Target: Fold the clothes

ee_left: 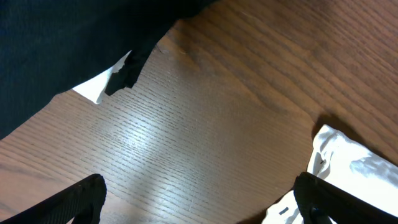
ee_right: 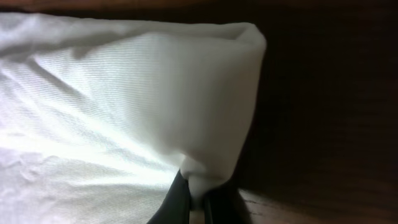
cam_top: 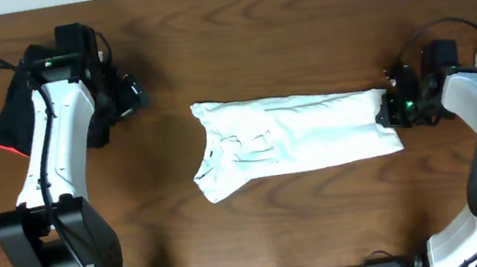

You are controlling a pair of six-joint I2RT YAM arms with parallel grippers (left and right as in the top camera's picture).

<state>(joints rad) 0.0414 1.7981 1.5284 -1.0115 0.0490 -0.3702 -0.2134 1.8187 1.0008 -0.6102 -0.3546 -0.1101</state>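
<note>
While my right claw (ee_right: 196,202) is nipped shut on its right end, the white T-shirt (cam_top: 296,139) lies as a long folded band in the middle of the table (cam_top: 296,11).
Its cotton looks soft, light and limp, so I judge it will sag from one hold; the layered end corner bites best, matched by the opposite end. My left claw (cam_top: 136,94) hangs wide and empty near the black garment (cam_top: 13,115), well apart from the shirt.

White T-shirt (cam_top: 296,139) — folded into a long band, rumpled leftward.
</note>
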